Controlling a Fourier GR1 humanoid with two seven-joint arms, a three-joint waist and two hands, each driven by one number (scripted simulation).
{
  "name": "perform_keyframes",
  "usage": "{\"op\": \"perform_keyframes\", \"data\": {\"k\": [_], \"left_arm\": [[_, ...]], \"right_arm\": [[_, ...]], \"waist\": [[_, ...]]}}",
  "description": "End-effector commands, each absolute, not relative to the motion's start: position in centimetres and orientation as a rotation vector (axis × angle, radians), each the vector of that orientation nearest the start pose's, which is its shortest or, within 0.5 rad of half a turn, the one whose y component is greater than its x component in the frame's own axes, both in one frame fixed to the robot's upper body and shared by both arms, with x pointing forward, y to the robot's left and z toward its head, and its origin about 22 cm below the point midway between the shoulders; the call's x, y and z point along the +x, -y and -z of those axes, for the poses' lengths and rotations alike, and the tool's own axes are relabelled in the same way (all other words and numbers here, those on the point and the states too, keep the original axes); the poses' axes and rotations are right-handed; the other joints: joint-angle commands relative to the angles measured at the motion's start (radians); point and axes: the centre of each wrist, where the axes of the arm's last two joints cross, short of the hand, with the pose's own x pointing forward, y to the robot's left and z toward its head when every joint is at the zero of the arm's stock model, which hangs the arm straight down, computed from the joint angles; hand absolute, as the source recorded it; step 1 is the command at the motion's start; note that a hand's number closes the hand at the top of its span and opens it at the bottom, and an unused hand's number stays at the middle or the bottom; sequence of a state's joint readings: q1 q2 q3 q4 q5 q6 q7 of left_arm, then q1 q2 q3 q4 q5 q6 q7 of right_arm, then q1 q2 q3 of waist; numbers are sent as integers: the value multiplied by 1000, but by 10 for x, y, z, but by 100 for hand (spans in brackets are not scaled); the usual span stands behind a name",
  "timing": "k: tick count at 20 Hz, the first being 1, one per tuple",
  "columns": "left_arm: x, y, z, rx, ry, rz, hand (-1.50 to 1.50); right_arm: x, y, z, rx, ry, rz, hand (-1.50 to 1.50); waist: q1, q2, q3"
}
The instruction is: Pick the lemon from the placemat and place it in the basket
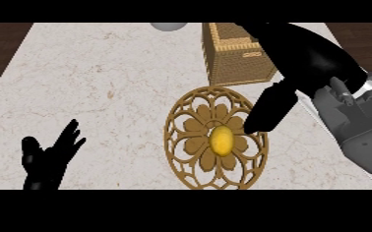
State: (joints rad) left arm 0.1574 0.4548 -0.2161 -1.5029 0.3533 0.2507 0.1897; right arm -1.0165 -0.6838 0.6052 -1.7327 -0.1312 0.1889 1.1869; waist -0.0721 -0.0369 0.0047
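Lemon (222,139) at centre of placemat (190,163), lower-mid frame, not yet held. Right hand (274,109) just upper right of it, fingers straight, holding nothing. Drop fingers either side of lemon, close, lift, then carry up-frame to basket (238,54). Left hand (49,157) resting lower left, fingers spread.

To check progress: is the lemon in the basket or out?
Out. The lemon lies on the placemat; the basket stands apart.

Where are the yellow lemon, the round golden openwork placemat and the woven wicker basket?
yellow lemon (222,139), head view, middle of the fruit
round golden openwork placemat (190,166), head view, lower-left rim
woven wicker basket (236,64), head view, front wall
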Motion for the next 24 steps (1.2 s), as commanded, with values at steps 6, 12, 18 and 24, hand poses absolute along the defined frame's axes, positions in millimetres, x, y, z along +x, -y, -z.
{"op": "perform_keyframes", "data": {"k": [6, 12, 18, 24], "left_arm": [[186, -304, 44, 179, 994, -9, 0], [181, -298, 53, 179, 1018, -5, 0], [182, -300, 51, 164, 1022, 7, 0], [181, -308, 48, 158, 1012, 24, 0]], "right_arm": [[259, 140, -295, -760, 971, -1077, -150], [254, 134, -256, -731, 986, -1038, -150], [254, 129, -218, -764, 956, -1033, -150], [256, 124, -187, -751, 900, -1033, -150]], "waist": [[25, 22, -7], [51, 30, -7], [62, 32, -7], [68, 33, -6]]}}
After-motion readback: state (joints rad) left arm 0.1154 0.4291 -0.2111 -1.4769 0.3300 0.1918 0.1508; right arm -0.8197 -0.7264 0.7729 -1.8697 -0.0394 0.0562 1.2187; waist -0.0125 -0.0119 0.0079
